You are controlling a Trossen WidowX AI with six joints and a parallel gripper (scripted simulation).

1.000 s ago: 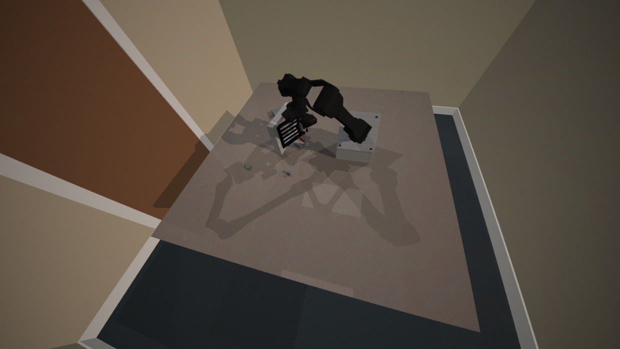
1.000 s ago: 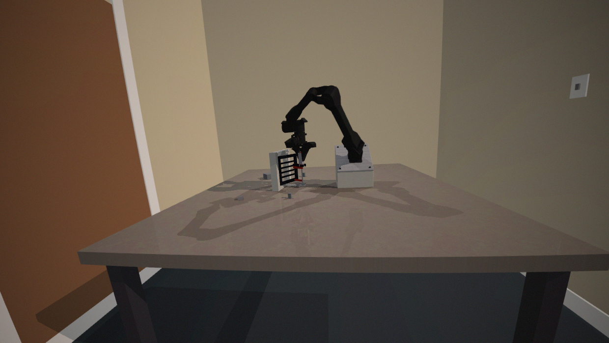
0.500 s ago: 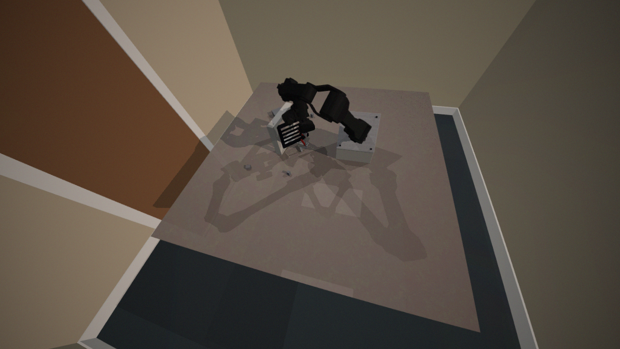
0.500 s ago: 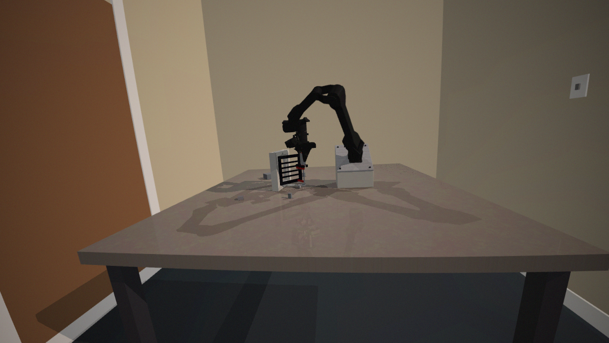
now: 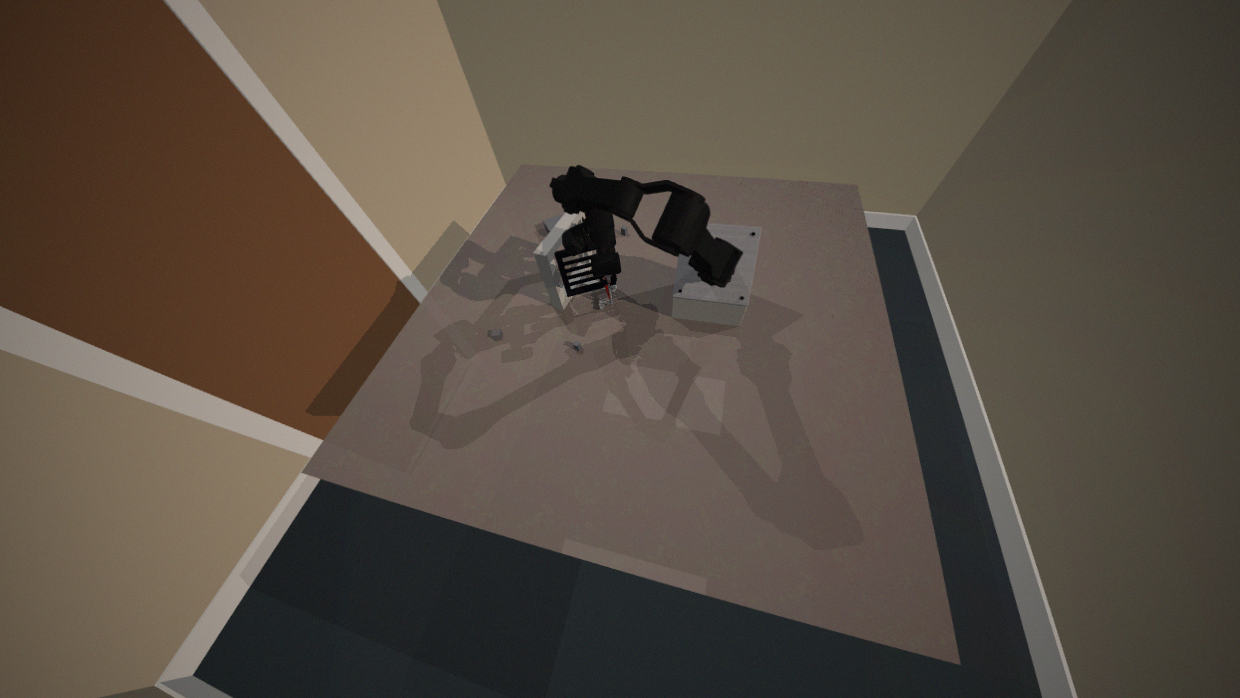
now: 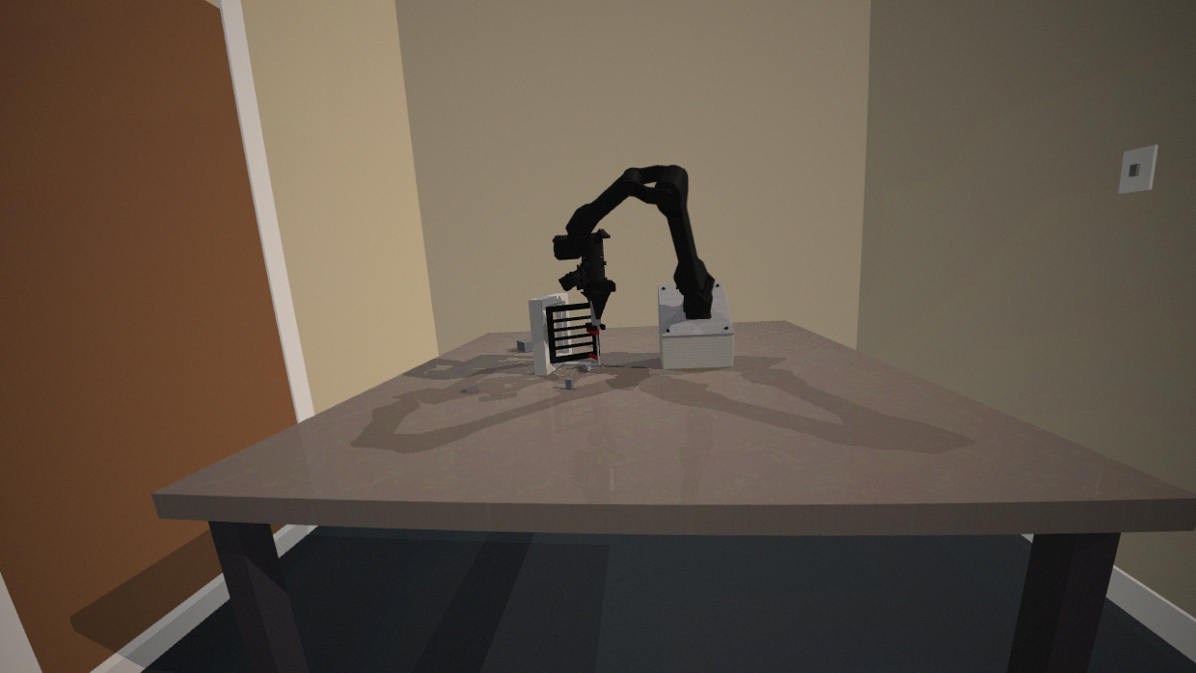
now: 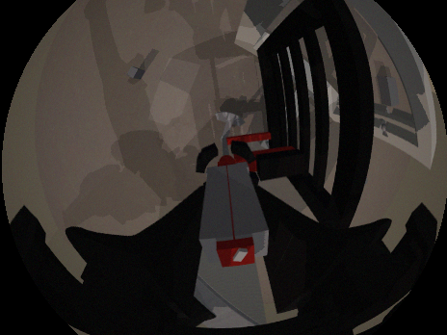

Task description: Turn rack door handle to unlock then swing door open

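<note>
The black slatted rack door (image 5: 564, 273) (image 6: 550, 336) (image 7: 355, 120) stands swung far out from the white frame (image 5: 550, 275) (image 6: 537, 336), toward the robot's base; I cannot tell its exact angle. The upright handle (image 7: 233, 202) has a grey grip and red parts at the door's free edge. My gripper (image 5: 606, 275) (image 6: 595, 317) (image 7: 229, 193) points down from above and is shut on the handle. The fingers and arm hide part of the handle in the top and exterior views. In the wrist view the grey grip lies between the fingers.
The pale base box (image 5: 707, 312) (image 6: 695, 351) stands to the right of the door. Small grey blocks (image 5: 495, 333) (image 6: 569, 384) (image 7: 136, 72) lie on the table (image 5: 737, 485) (image 6: 669, 468) around the rack. Another grey block (image 6: 525, 345) lies behind the frame.
</note>
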